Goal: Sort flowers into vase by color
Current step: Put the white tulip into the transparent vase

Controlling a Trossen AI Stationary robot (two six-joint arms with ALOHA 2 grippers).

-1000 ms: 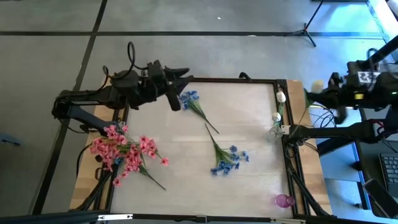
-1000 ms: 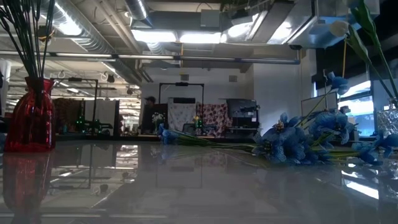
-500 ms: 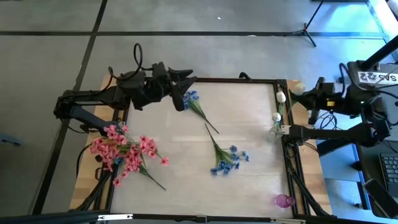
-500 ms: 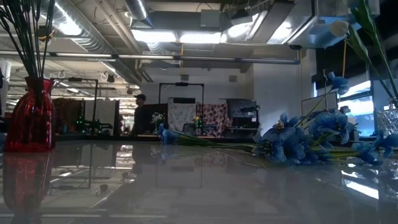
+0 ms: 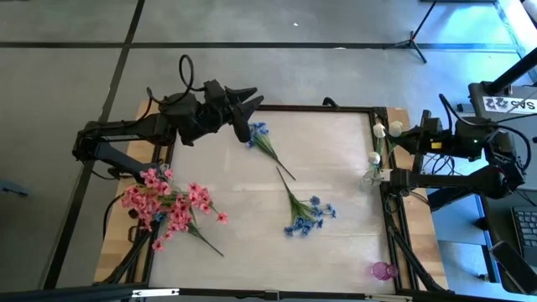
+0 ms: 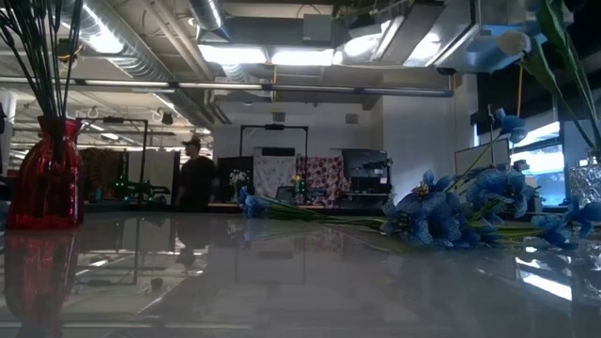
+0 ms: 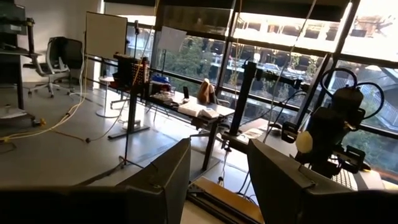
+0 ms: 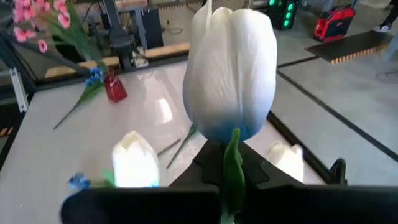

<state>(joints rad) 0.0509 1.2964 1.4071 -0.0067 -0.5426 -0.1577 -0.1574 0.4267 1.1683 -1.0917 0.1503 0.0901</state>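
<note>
Flowers are partly sorted: the right end effector (image 5: 401, 134), jaws clamped on the stem of a white tulip (image 8: 231, 68), hangs just past the counter's (image 5: 336, 180) right edge, near white buds (image 5: 375, 143) already standing there. Placing this tulip appears to be the step in hand; next it likely must lower it among those buds. The left end effector (image 5: 248, 102), fingers apart and empty, hovers above a blue sprig (image 5: 258, 135); another blue sprig (image 5: 309, 214) lies mid-counter, pink blooms (image 5: 168, 204) at left.

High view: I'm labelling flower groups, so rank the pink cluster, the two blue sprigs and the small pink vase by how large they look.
1. Pink cluster, clearly largest.
2. Blue sprig at table centre.
3. Blue sprig near the left gripper; looks slightly smaller, but close enough to be unsure.
4. Small pink vase, smallest.
</note>
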